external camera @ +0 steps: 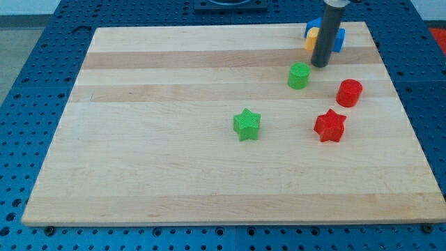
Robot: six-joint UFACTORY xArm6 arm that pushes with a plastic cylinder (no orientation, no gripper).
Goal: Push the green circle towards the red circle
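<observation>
The green circle (298, 75) sits on the wooden board at the view's upper right. The red circle (349, 92) lies to its right and slightly lower, about a block's width away. My tip (320, 65) stands just above and to the right of the green circle, close to it; I cannot tell whether it touches. The rod rises from there to the view's top edge.
A red star (329, 125) lies below the red circle. A green star (247, 124) sits near the board's middle. A blue block (339, 38) and a yellow block (311, 40) sit at the top right, partly hidden behind the rod. The board's right edge (401, 104) is near.
</observation>
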